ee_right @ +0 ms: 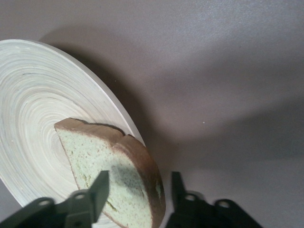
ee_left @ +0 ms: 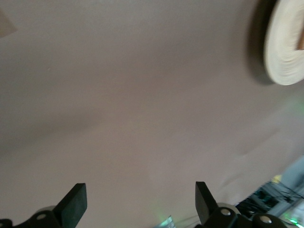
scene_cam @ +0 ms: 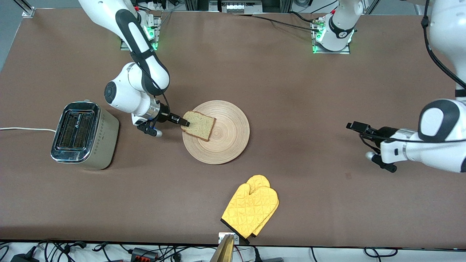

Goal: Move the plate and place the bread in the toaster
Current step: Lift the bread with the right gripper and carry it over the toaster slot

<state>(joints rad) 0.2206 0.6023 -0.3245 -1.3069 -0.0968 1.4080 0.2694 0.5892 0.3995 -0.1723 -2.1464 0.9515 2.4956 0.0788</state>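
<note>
Bread (ee_right: 111, 175) on plate (scene_cam: 233, 145) — right tool (ee_right: 137, 190) closing on its edge; left tool (ee_left: 140, 202) spread, moving.

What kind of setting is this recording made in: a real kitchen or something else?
Likely a robotics lab bench staged as a kitchen: two arms bolted to a bare brown table, cables along its edges, and only a toaster, wooden plate with bread, and oven mitt.

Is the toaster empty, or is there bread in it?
Empty. Both slots of the toaster look dark and bare; the bread is on the plate.
</note>
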